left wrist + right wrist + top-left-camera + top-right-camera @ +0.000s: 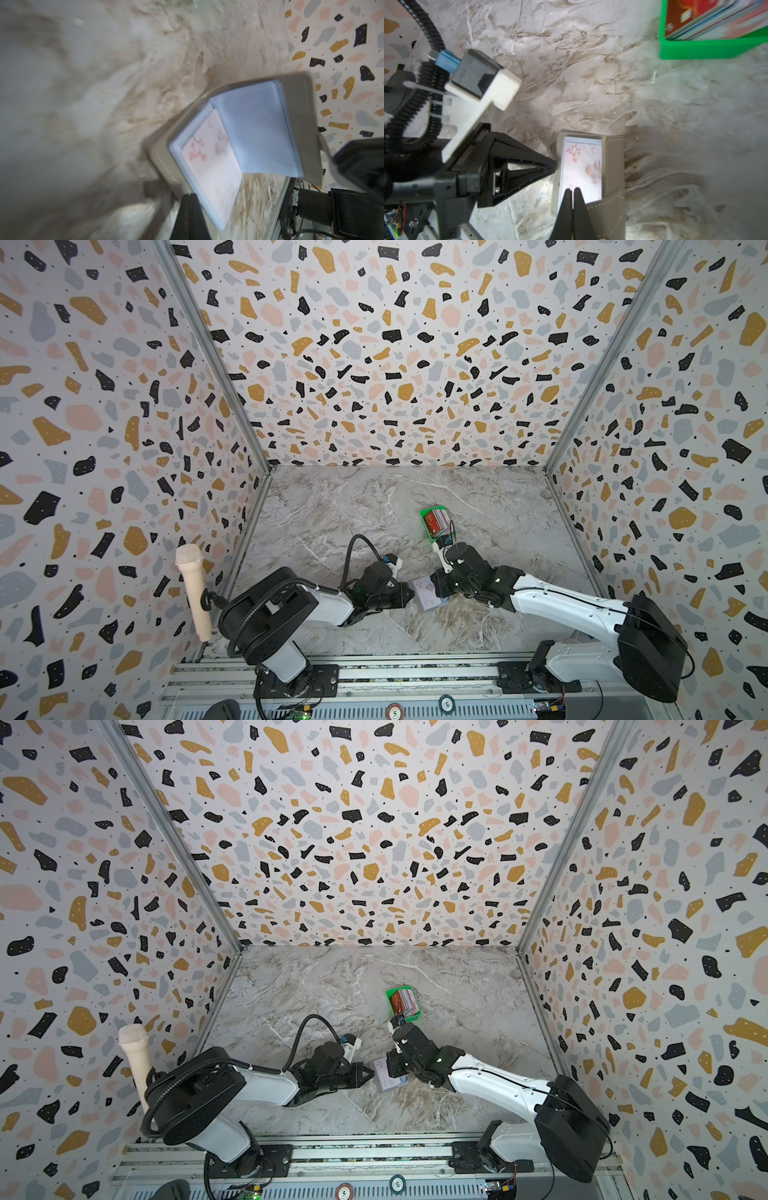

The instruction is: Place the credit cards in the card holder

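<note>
The grey-taupe card holder [428,600] [390,1082] lies open on the marble table between my two grippers. One half lies flat and the other half [309,124] [613,166] stands up with its clear pockets. A pink-white blossom card [209,166] [581,166] sits in the flat half's clear pocket. My left gripper [411,593] [190,194] is shut, its tip against the holder's outer edge. My right gripper [572,189] is shut, its tips over the near end of that card. More credit cards [436,522] [695,16], a red one on top, are stacked in a green tray.
The green tray [424,516] [390,994] [695,47] stands just behind the right wrist. A beige microphone [193,593] hangs at the left wall. Patterned walls close in three sides, and a metal rail runs along the front.
</note>
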Robot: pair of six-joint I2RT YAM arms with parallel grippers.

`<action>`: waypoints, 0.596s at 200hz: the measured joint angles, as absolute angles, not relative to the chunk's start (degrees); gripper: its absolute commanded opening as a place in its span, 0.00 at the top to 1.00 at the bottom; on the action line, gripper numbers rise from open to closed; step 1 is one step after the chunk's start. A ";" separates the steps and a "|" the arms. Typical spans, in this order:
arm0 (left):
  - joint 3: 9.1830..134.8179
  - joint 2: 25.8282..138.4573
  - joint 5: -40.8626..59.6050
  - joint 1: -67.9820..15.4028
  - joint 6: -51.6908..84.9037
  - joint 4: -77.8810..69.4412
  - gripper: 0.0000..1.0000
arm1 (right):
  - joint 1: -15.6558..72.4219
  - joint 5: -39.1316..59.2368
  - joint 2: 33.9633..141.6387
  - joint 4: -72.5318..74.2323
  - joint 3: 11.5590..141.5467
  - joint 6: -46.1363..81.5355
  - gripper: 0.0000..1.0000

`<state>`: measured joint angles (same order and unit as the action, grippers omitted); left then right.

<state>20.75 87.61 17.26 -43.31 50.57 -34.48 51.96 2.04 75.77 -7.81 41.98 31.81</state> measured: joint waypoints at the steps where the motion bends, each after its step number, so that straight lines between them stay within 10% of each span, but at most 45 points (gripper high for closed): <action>1: 20.58 87.44 17.19 -43.16 50.63 -34.52 1.00 | 52.07 2.11 75.92 -7.73 42.00 31.83 1.00; 83: 17.78 73.34 17.21 -38.44 51.99 -33.98 0.93 | 59.37 6.72 90.52 -0.82 43.75 32.99 1.00; 119: 20.67 78.72 17.98 -41.65 51.88 -34.94 0.90 | 60.55 8.01 89.19 -0.51 43.57 31.94 0.78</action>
<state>20.67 78.72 17.98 -41.65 51.88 -34.94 60.55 8.01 89.19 -0.51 43.57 31.94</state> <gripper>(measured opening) 0.079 0.203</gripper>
